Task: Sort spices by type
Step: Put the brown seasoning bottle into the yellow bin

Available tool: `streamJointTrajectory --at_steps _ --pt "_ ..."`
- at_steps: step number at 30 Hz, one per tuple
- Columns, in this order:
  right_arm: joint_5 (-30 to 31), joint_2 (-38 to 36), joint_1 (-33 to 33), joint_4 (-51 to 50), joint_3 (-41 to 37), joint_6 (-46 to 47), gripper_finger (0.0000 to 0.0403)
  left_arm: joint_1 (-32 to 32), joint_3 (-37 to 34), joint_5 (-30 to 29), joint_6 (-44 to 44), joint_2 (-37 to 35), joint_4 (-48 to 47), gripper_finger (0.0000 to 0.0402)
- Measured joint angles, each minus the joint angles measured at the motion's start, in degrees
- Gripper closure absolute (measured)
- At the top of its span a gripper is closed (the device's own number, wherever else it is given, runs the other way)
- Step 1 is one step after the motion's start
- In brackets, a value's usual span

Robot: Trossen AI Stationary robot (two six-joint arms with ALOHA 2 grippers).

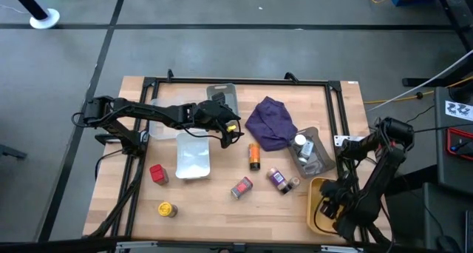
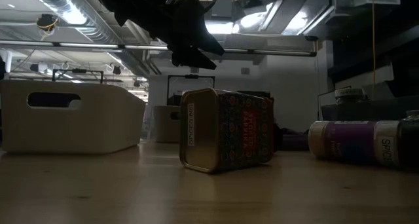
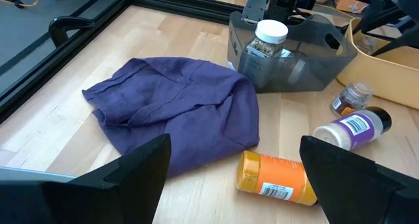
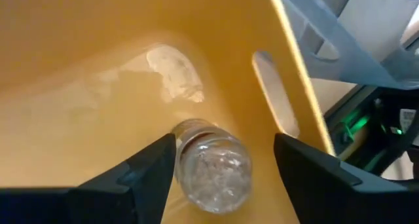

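Clear jar point(image 4: 213, 168) in the yellow tray point(image 4: 78, 60) — smooth, rigid, likely slippery; grip across its body. Right gripper point(image 4: 222, 162) jaws wide, left gripper point(image 3: 232, 168) jaws wide too.

Purple cloth point(image 3: 177, 119), orange jar point(image 3: 273, 177) w/ white label, purple-labelled jar point(image 3: 350, 129), white-capped jar point(image 3: 265, 47) in grey tray point(image 3: 327, 60). Yellow tray point(image 4: 98, 47) w/ clear jar point(image 4: 213, 165). Red tin point(image 1: 158, 173), yellow tin point(image 1: 167, 208), patterned tin point(image 2: 226, 137).
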Motion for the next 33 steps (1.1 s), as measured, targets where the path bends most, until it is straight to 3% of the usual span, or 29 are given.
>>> streamJointTrajectory --at_steps 5,12,18,24,33 --pt "0.0 -2.5 0.0 -2.9 2.3 0.0 0.0143 0.0 0.0 0.0 0.0 0.0 0.0 0.0079" --pt "0.5 -3.1 0.0 -11.5 12.9 -4.3 0.0143 0.0 0.0 0.0 0.0 0.0 0.0 0.0079" --pt "8.6 -3.1 -2.8 -12.6 20.0 -9.4 0.0143 0.0 0.0 0.0 0.8 0.0 0.0 0.0079" --pt "13.7 -2.9 -10.7 -9.4 20.7 -28.1 0.0143 0.0 0.0 0.0 1.3 0.0 0.0 0.0079" --pt "6.4 -2.5 -24.3 -4.4 20.7 -64.1 0.0143 0.0 0.0 0.0 1.3 0.0 -0.2 0.0079"
